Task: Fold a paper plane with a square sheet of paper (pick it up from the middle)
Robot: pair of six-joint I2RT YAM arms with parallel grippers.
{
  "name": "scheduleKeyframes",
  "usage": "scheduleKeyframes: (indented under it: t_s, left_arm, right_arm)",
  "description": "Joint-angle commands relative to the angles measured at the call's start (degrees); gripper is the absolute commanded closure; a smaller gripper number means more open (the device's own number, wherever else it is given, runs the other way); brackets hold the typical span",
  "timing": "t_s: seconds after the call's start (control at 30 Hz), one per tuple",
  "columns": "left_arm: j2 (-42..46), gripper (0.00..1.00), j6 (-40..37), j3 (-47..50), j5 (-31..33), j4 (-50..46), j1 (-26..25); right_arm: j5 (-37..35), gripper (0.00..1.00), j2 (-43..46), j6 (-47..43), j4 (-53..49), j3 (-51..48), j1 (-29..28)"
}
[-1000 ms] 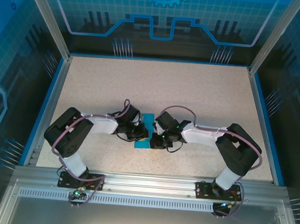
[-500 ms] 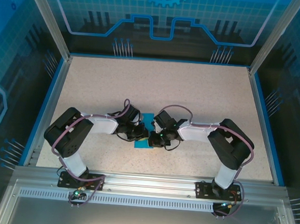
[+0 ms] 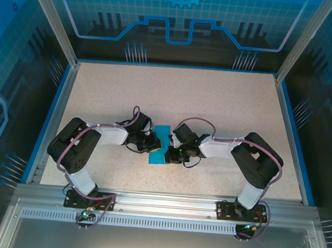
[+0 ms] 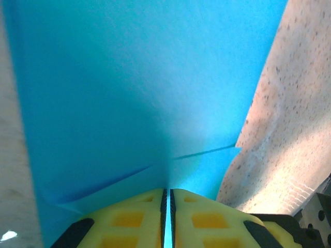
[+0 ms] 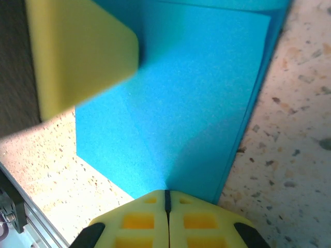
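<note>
The teal-blue paper (image 3: 162, 134) lies folded into a narrow strip on the table between my two grippers. My left gripper (image 3: 153, 145) is at its left edge. In the left wrist view the paper (image 4: 129, 93) rises in front of the camera with fold lines across it. My left gripper (image 4: 166, 192) is shut, and a sliver of paper shows between its yellow pads. My right gripper (image 3: 170, 153) is at the paper's right edge. In the right wrist view it (image 5: 166, 194) is shut, its tips resting on the flat folded paper (image 5: 191, 103). A left finger (image 5: 77, 51) shows beyond.
The speckled beige table (image 3: 213, 105) has a blue rim (image 3: 61, 98) and glass walls around it. The aluminium base rail (image 3: 165, 201) runs along the near edge, close behind both arms.
My left gripper has drawn back a little to the left, and more of the paper shows between the grippers. The right arm pulled its elbow in and stays at the paper's right edge.
</note>
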State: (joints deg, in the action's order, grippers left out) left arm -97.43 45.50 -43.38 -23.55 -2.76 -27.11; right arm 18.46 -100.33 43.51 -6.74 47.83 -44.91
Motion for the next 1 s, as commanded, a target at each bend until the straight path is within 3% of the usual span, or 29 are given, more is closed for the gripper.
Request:
scheduleKeyframes:
  t_s: [0.0,0.27,0.43,0.67,0.97]
  left_arm:
    - [0.1,0.88,-3.3,-1.6,2.0,-2.7,2.8]
    - [-0.1,0.88,-7.3,-1.2,2.9,-2.4,7.4]
    - [4.3,0.86,-6.6,-0.5,-1.7,0.6,7.2]
    - [13.1,0.84,-3.1,1.9,-2.4,1.6,1.6]
    - [8.7,0.89,4.9,8.6,-2.0,10.5,-5.2]
  right_arm:
    - [-4.5,0.96,-2.9,-0.2,-8.3,-3.8,0.9]
    - [-4.4,0.96,-3.1,0.2,-8.1,-3.8,1.0]
    - [-4.2,0.97,-3.3,0.5,-7.8,-3.7,1.0]
    - [-3.6,0.97,-4.1,0.9,-7.3,-3.7,1.0]
    - [-3.0,0.98,-4.5,1.0,-6.8,-4.0,1.0]
